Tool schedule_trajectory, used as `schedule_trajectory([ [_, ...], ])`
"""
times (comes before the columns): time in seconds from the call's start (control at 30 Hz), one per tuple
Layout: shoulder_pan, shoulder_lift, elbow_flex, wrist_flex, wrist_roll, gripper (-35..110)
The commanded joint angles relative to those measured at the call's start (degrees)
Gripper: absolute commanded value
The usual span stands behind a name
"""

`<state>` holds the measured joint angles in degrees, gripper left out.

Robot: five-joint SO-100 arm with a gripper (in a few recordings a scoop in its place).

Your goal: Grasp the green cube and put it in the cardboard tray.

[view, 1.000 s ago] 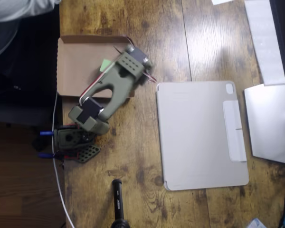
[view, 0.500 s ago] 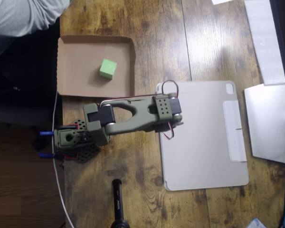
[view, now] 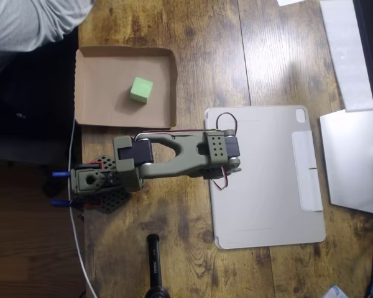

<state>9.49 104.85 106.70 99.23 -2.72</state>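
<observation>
At the near edge of the overhead view, a black cylindrical object (view: 153, 264) lies on the wooden table (view: 186, 37), whose dark-stained planks show heavy grain and knots. Just beyond it on the left, the arm's base (view: 93, 183) sits at the table's left edge, with a white cable (view: 74, 217) running along that edge toward the near side. To the left of the table the floor is dark.

From the base the olive-green arm (view: 174, 158) stretches to the right, and its wrist end hangs over the left edge of a flat grey tablet cover (view: 267, 177) that takes up the middle-right of the table. The gripper is hidden beneath the wrist housing, so I cannot tell how far its fingers are apart or whether they have anything between them.

Farther back on the left, the cardboard tray (view: 90, 102) lies flat by the table's left edge, well apart from the wrist. The green cube (view: 140, 89) rests inside it, right of the tray's centre and clear of its walls.

At the right edge lie pale flat objects (view: 351, 161). In the far left corner a person's grey sleeve (view: 31, 22) shows.
</observation>
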Motion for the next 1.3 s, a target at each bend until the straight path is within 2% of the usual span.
schedule_trajectory([
  [0.0, 1.58, 0.97, -0.53, 0.62, -1.14, 0],
  [1.27, 2.37, 0.35, -0.79, 0.18, -2.2, 0],
])
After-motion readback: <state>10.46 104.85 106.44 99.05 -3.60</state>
